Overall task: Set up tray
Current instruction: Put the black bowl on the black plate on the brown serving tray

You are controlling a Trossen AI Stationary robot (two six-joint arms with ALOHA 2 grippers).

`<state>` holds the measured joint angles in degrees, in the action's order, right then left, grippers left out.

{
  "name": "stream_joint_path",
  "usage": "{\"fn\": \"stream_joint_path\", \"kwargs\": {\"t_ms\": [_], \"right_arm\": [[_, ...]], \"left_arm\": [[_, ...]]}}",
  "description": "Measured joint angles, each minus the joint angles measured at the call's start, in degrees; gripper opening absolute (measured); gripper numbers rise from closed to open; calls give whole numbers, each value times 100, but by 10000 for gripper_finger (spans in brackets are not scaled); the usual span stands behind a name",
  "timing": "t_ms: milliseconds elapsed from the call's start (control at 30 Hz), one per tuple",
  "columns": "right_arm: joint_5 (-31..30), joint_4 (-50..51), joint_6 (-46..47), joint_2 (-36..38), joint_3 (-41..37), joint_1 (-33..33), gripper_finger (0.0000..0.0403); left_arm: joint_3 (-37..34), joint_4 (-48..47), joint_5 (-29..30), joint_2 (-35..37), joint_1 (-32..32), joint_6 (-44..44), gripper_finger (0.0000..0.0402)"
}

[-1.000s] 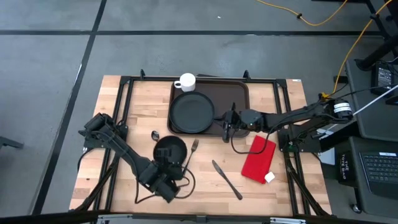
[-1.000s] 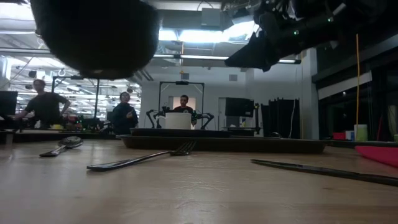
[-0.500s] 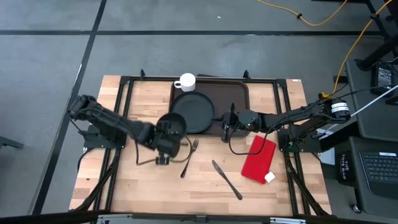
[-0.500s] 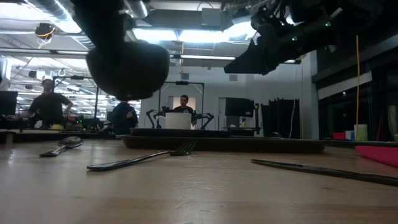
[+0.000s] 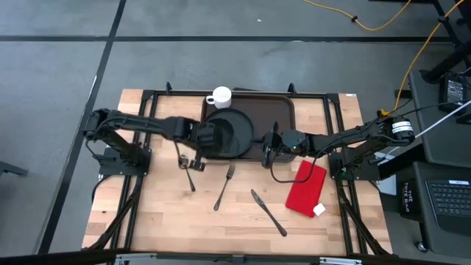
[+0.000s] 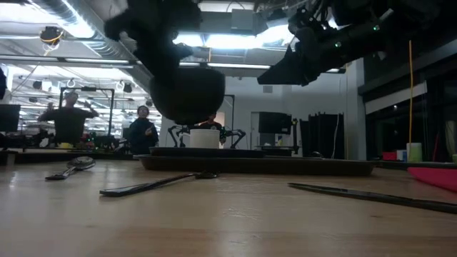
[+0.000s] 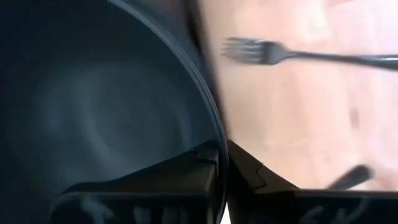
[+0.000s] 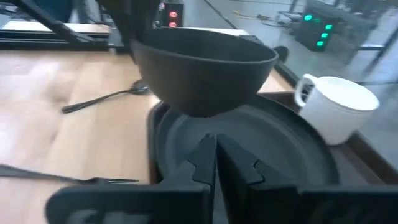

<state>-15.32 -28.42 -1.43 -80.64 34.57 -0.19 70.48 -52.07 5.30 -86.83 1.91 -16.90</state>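
The high view looks straight down on the whole wooden table [image 5: 147, 213]. The low view looks level across it. Both wrist views are close, and all share the dark round bowl [image 8: 205, 65].

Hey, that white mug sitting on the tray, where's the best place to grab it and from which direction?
Probably from above, pinching the open rim of the white mug. It stands upright at the back left corner of the tray, mouth up; its handle points to the left, so pinch the rim's far side, away from it.

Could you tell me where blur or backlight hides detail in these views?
Left wrist view: the bowl and fork are smeared by blur. Low view: bright ceiling lights turn the bowl into a silhouette. High view: evenly lit.
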Motion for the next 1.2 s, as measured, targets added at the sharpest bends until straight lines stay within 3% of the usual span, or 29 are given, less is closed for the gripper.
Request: {"fn": "stream_joint_path", "kwargs": {"t_ms": [167, 433, 767, 1200], "right_arm": [[-511, 8, -12, 0, 0, -2, 5], [-891, -321, -52, 1, 0, -2, 23], [-875, -365, -50, 2, 0, -13, 5], [-876, -388, -382, 2, 0, -15, 34]], "left_arm": [[2, 20, -19, -7, 503, -447, 2], [2, 161, -33, -393, 820, -1130, 2], [2, 416, -89, -903, 1030, -1804, 2], [2, 600, -92, -1353, 1383, -2243, 2]]}}
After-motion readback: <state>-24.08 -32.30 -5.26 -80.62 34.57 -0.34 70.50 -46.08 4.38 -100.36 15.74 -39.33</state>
